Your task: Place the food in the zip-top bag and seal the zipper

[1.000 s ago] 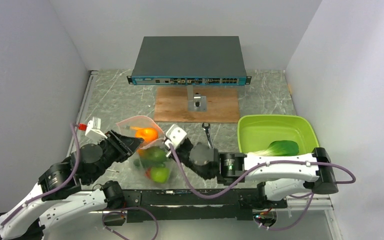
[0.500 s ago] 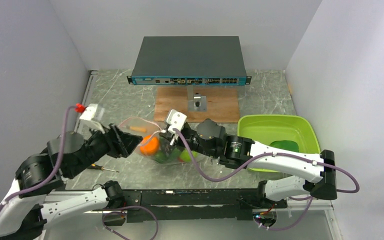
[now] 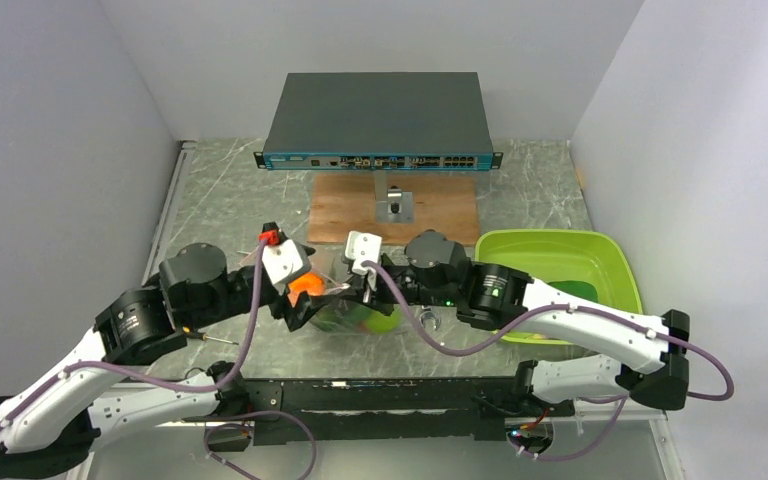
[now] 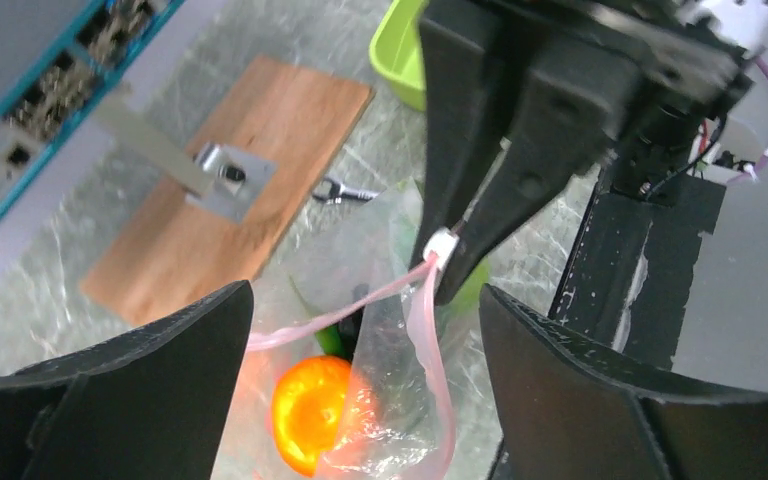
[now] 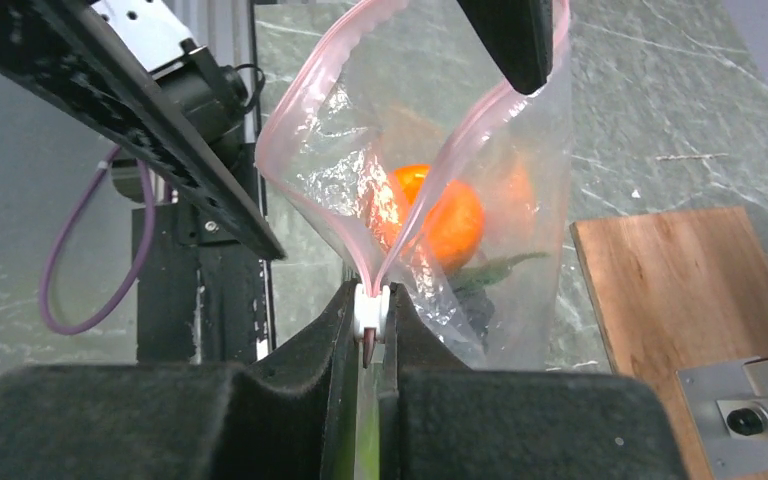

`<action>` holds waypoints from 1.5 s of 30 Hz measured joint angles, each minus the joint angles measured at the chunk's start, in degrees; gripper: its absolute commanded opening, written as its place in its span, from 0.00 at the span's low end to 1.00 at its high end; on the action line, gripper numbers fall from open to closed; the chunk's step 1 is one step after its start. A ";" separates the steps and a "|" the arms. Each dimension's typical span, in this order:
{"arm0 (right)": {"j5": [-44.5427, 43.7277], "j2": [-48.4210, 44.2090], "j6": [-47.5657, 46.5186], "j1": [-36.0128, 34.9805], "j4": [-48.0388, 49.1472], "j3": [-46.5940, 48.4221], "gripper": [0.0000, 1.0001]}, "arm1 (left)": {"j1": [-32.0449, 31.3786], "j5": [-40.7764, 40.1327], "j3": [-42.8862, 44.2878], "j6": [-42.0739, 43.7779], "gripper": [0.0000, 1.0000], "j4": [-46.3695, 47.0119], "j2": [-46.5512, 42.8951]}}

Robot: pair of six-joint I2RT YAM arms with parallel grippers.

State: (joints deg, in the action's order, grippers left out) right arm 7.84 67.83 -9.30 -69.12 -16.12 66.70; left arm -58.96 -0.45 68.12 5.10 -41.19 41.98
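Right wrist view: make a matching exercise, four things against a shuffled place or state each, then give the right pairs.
Things
1. orange
2. slider tab
3. wooden board
4. zip-top bag

Place or state
A. pinched in the right tool
B. mouth gaping open
C. carries a metal bracket
D. inside the bag

Pairs: 1-D, 2-A, 3-C, 4-B
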 measured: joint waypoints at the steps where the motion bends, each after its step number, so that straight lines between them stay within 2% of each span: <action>1: 0.98 -0.70 0.09 0.44 -0.81 0.15 0.00 | 0.00 1.90 -0.85 2.60 0.93 1.38 -0.68; 6: 5.57 -1.97 0.39 2.67 -2.95 2.12 0.00 | 0.00 9.49 -4.90 11.13 0.89 4.90 -2.34; 8: 7.32 -1.97 0.37 3.45 -4.04 2.93 0.00 | 0.00 11.15 -6.58 13.33 0.83 5.64 -1.73; 11: 9.11 -1.86 0.31 4.07 -5.51 3.48 0.00 | 0.00 11.54 -7.93 15.54 0.61 6.14 0.33; 15: 11.15 -1.79 0.07 4.81 -7.78 3.76 0.00 | 0.00 9.14 -7.93 16.52 0.24 6.32 3.06; 18: 12.22 -1.81 -0.02 5.31 -8.28 3.76 0.00 | 0.00 6.25 -7.93 16.20 0.14 6.25 3.67; 19: 12.37 -1.86 0.00 5.49 -8.28 3.76 0.02 | -0.02 5.49 -7.93 16.06 0.10 6.25 3.54; 21: 12.46 -2.01 0.24 5.73 -7.93 3.72 0.22 | -0.17 4.37 -7.93 14.91 0.01 6.27 2.93; 23: 12.15 -2.49 1.62 5.73 -6.12 2.89 0.49 | -0.24 3.61 -8.02 13.40 0.00 6.49 2.23; 24: 12.07 -3.21 2.56 5.73 -4.52 1.64 0.54 | -0.31 2.84 -8.28 12.55 0.00 6.67 1.64; 26: 11.67 -4.87 4.63 5.73 -2.40 -1.16 0.58 | -0.31 1.62 -9.53 10.36 0.00 7.65 0.04; 32: 9.05 -7.39 10.51 5.73 4.74 -9.29 0.56 | -0.26 1.07 -15.15 4.15 0.00 11.67 -5.66; 35: 8.63 -7.74 12.20 5.73 8.20 -11.82 0.50 | -0.26 1.40 -17.92 1.36 0.00 13.97 -8.37; 38: 9.09 -7.76 13.00 5.73 10.78 -12.17 0.43 | -0.26 1.66 -20.35 -0.90 0.00 15.78 -10.75; 45: 11.72 -4.83 14.03 5.70 13.68 -9.49 0.38 | -0.26 1.33 -20.61 -5.42 0.00 16.46 -11.13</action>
State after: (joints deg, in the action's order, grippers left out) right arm 19.55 63.00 4.73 -63.42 -2.44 57.21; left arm -59.22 0.89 47.51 -0.32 -24.73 30.85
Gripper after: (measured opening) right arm 0.396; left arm 0.014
